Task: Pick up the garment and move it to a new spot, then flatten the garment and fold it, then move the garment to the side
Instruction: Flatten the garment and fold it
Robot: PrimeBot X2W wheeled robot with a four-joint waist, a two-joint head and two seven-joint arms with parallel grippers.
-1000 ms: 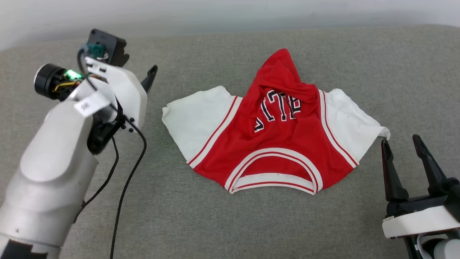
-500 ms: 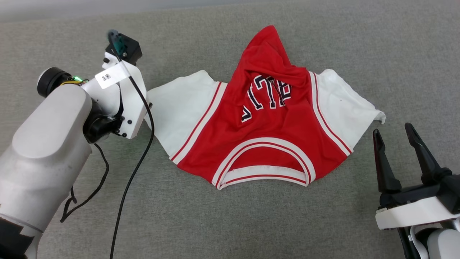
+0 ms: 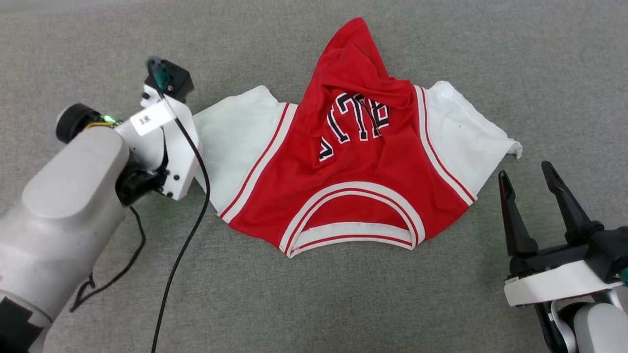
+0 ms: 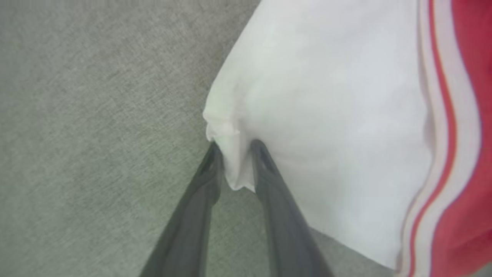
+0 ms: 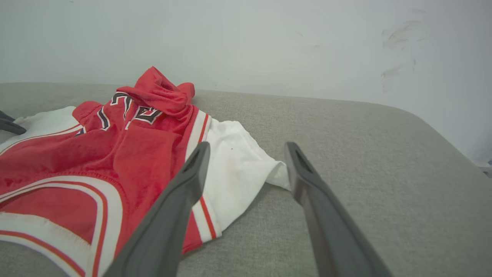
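Head view: you have the garment [image 3: 353, 186] spread on the grey fabric counter [image 3: 314, 304], lettered face up. Its neckline is toward the robot, its red body is bunched into a peak at the far end, and its white sleeves lie out to either side. Your left arm [image 3: 73, 196] covers the left sleeve's outer edge, and a black cable [image 3: 209, 193] trails from it. Your right tool [image 3: 525, 170] sits just short of the right sleeve, fingers apart and empty. Left wrist view: the left tool [image 4: 237, 146] has its fingers narrowly apart with the white sleeve's corner tucked between their tips; you cannot tell whether they pinch it. Right wrist view: the right tool [image 5: 246, 148] has its fingers spread, and the sleeve's end lies beyond them, clear of both. A pale wall [image 5: 246, 38] stands behind.
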